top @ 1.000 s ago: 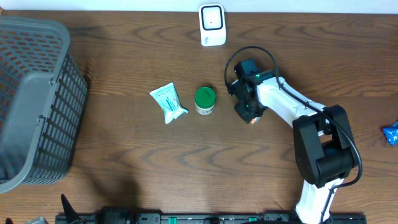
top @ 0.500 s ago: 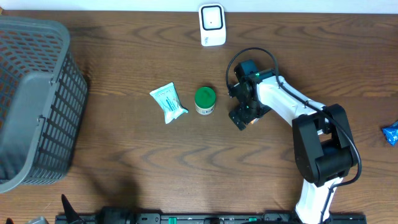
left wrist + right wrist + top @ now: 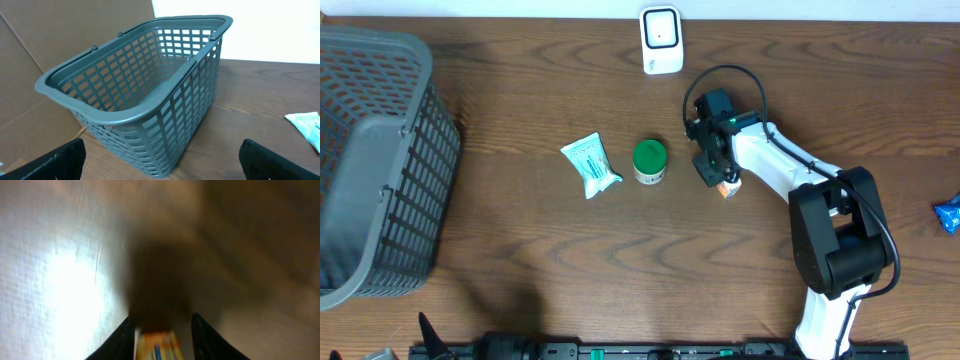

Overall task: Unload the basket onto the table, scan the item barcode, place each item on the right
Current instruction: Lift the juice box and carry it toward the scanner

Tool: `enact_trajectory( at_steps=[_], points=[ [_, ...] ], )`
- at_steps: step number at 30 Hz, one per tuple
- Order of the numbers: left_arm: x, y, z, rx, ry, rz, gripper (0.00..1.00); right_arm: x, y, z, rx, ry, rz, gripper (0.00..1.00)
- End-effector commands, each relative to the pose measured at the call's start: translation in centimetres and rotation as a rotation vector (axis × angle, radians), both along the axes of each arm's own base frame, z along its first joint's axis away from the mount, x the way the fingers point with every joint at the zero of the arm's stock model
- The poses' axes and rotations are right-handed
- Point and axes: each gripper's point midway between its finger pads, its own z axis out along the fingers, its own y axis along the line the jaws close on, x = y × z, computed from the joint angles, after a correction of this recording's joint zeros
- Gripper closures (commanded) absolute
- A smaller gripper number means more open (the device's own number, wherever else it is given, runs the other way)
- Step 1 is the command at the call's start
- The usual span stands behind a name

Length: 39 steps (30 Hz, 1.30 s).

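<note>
The orange item [image 3: 727,188] is located on the wooden table [image 3: 520,260], just right of centre in the overhead view. It lies at 3 o'clock from the green-lidded jar [image 3: 649,161] and at about 5 o'clock from the white scanner [image 3: 660,40], which is set at the 12 o'clock edge of the table.

The right gripper [image 3: 717,172] is positioned directly over the item. In the right wrist view, the item [image 3: 157,347] is seen between the two fingers [image 3: 125,337], which are drawn in narrowly on either side of it. The view is blurred, so it cannot be told whether the item is clamped.

The left gripper [image 3: 160,162] is held fully open, with nothing between its fingers. It is pointed at the grey basket [image 3: 135,95], which is placed at the 9 o'clock side of the table.

A white and teal packet [image 3: 590,165] is laid at 9 o'clock from the jar, near it but apart. A blue packet [image 3: 948,213] is seen at the 3 o'clock edge, well apart from the rest.
</note>
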Motion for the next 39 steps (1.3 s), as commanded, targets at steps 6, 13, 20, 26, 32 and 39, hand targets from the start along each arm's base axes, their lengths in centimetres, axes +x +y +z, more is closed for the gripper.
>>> enact_trajectory(
  at_steps=[6,13,20,26,32,39],
  points=[
    [0.3,0.1,-0.7,-0.004,0.016,0.007,0.02,1.5,0.2,-0.8,-0.006,-0.054,-0.010,0.83],
    [0.7,0.1,-1.1,-0.002,0.032,0.008,0.02,4.0,1.2,4.1,0.009,-0.085,-0.017,0.01],
    [0.7,0.1,-1.1,-0.002,0.032,0.008,0.02,0.4,-0.5,7.5,-0.048,0.083,-0.099,0.01],
    [0.7,0.1,-1.1,-0.002,0.031,0.007,0.02,-2.2,-2.1,7.3,-0.079,0.158,-0.149,0.01],
    [0.7,0.1,-0.9,-0.003,0.021,0.007,0.02,-2.4,-2.2,5.2,-0.027,0.045,-0.150,0.01],
    [0.7,0.1,-0.9,-0.003,0.021,0.007,0.02,-4.9,-3.0,0.4,-0.032,0.079,-0.148,0.02]
  ],
)
